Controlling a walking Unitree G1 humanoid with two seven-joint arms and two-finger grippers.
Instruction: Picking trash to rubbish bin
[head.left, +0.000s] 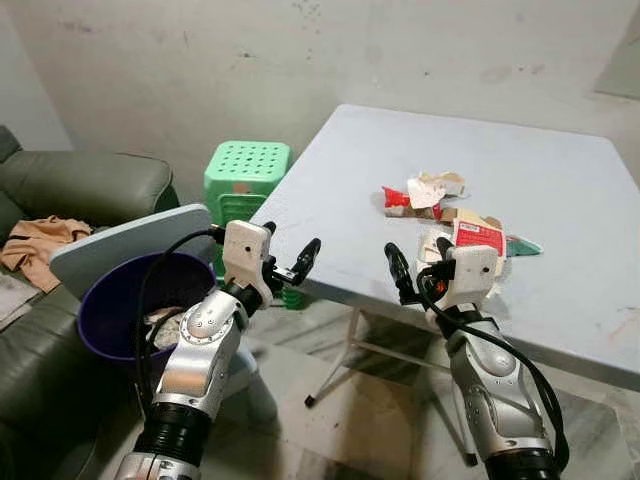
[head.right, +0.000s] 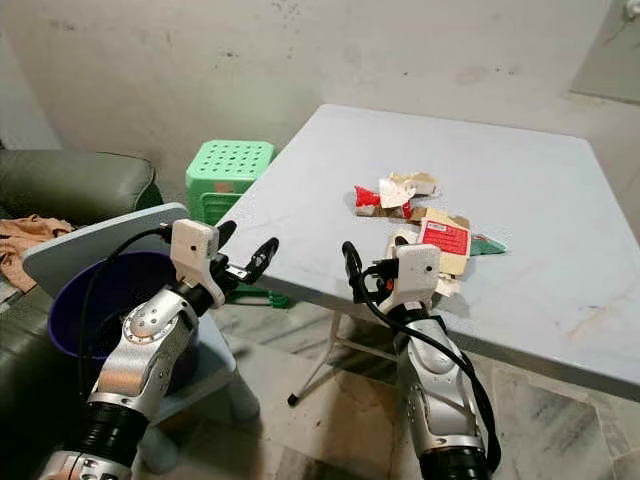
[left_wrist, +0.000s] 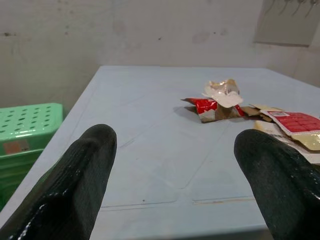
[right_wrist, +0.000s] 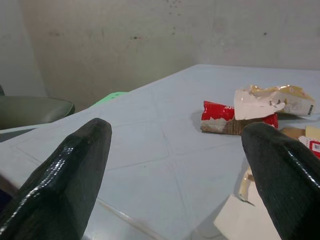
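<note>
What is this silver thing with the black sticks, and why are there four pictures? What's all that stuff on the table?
It is a walking robot with two silver arms. Each arm ends in a gripper: two long black fingers for pinching things. Two pictures come from cameras in its head, looking down. The other two come from small cameras on its wrists, looking out between the fingers.

The left gripper and right gripper are both open and hold nothing. They hover at the near edge of a pale blue square table.

On the table lies trash: a crumpled red and cream wrapper and flattened cardboard with a red label. Beside the robot's left arm stands a purple round bin, and behind it a green plastic stool.
</note>
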